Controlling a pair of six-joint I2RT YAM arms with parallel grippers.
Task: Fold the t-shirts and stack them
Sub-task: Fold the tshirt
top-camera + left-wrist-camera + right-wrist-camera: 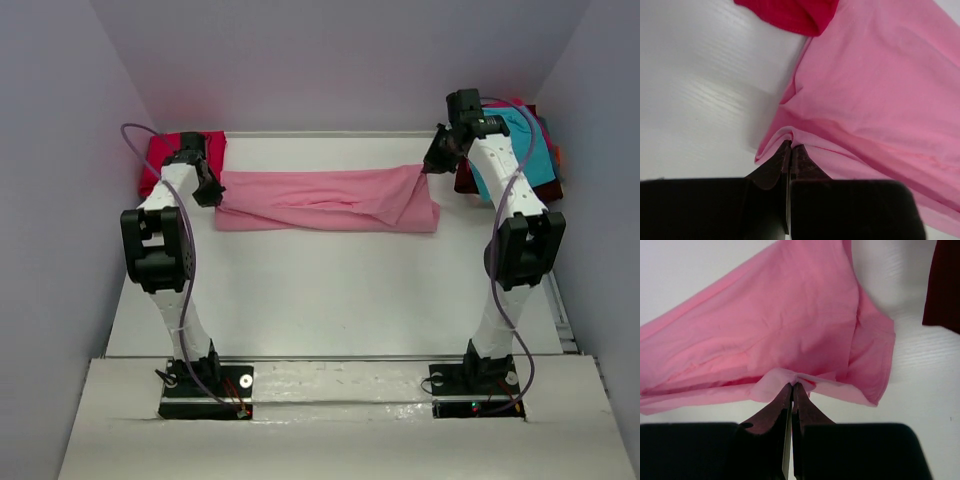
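A pink t-shirt (325, 200) lies stretched in a long band across the far part of the white table (330, 300). My left gripper (211, 192) is shut on the pink shirt's left end (785, 137). My right gripper (432, 163) is shut on its right upper corner (790, 377) and lifts that corner a little. A red shirt (180, 155) lies folded at the far left, behind my left gripper; its edge shows in the left wrist view (795, 15). A pile of shirts, teal (530, 150) on top, lies at the far right.
Grey walls close the table on the left, back and right. A dark red shirt edge (945, 285) of the right pile shows in the right wrist view, close to the pink shirt's sleeve.
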